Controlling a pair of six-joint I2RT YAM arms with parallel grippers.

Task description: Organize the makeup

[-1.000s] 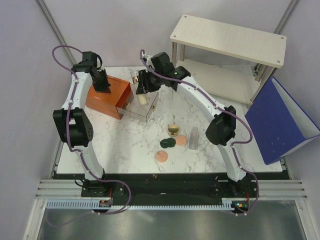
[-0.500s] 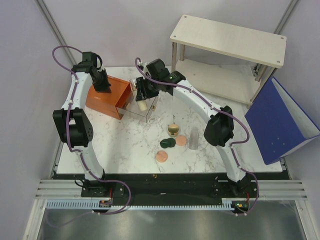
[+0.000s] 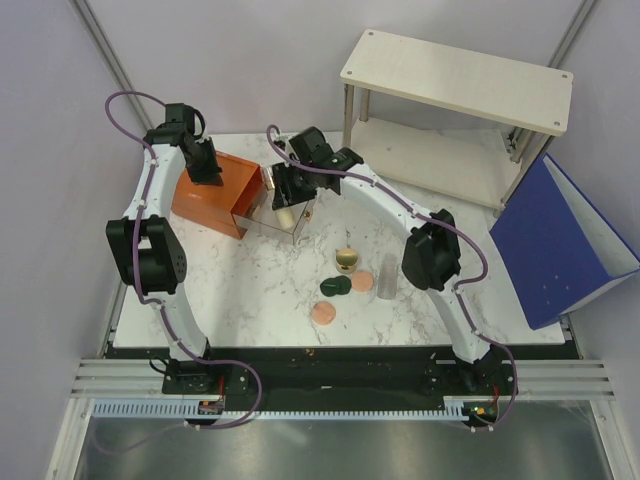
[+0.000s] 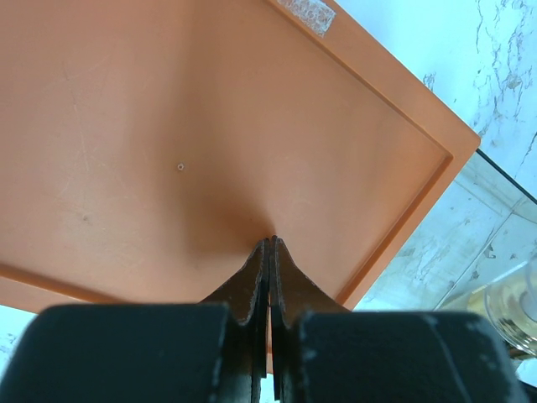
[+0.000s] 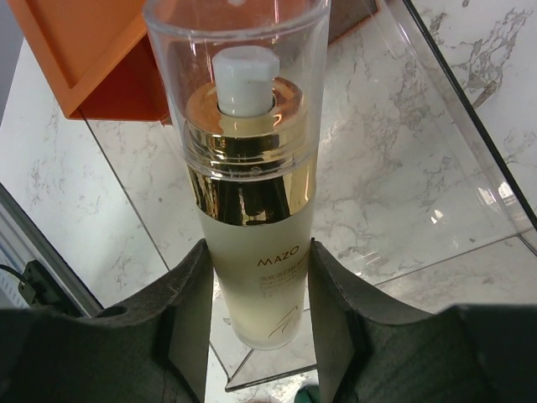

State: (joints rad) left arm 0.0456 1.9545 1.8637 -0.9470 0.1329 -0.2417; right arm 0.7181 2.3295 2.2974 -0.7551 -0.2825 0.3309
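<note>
The right fingers [image 5: 189, 323] were clamped on the cream bottle [image 5: 252, 227], held over the clear drawer [image 5: 436, 151]. The left fingers [image 4: 252, 285] were pressed together, tips on the orange box [image 4: 168, 126]. The jar [image 3: 347, 260], compact [image 3: 335, 286] and tube [image 3: 386, 275] sat nearby on the table [image 3: 250, 290].

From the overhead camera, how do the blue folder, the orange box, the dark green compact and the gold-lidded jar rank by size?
1. big blue folder
2. orange-brown drawer box
3. dark green round compact, looking only slightly wider than
4. gold-lidded round jar; those two are a close call.
</note>
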